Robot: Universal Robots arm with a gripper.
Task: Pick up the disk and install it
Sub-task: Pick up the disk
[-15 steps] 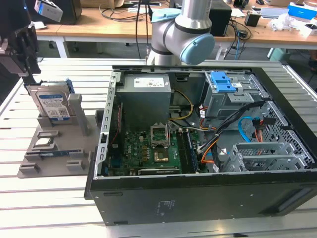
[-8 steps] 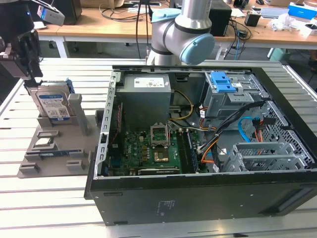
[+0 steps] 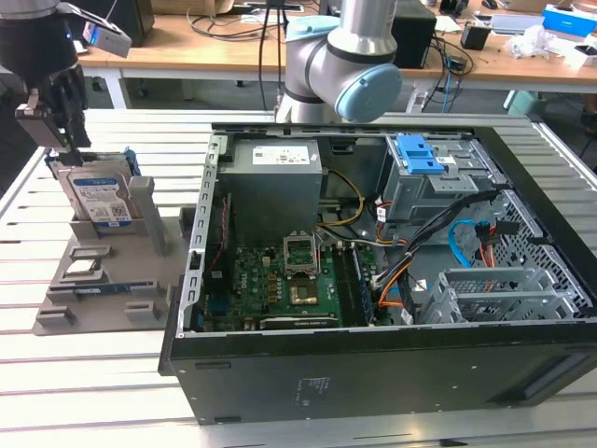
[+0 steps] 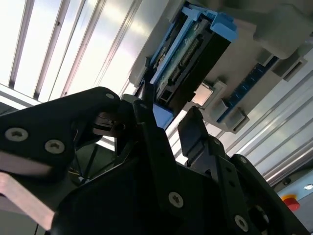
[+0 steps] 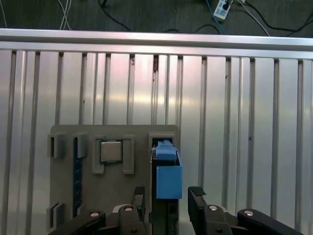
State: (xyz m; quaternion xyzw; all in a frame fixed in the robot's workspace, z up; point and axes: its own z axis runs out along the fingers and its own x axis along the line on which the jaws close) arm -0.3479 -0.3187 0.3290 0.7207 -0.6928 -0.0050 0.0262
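Disk (image 3: 98, 201): upright in grey holder (image 3: 93, 280), on the exterior view's left of open computer case (image 3: 373, 373). Gripper (image 5: 167, 192): over disk, fingers apart, straddling its blue carrier frame.

Slatted metal table (image 3: 93, 392); grey holder (image 3: 140, 273), open computer case (image 3: 373, 378) atop

An open black computer case (image 3: 373, 373) is laid on the slatted metal counter (image 3: 93, 392). Inside it, a green motherboard (image 3: 270, 285), a grey power supply (image 3: 275, 182) and a blue ribbed latch (image 3: 422, 154) can be seen. Just beside it, toward the exterior view's left, a grey holder (image 3: 154, 271) is set, with a processor chip (image 5: 111, 151) seated in a recess.
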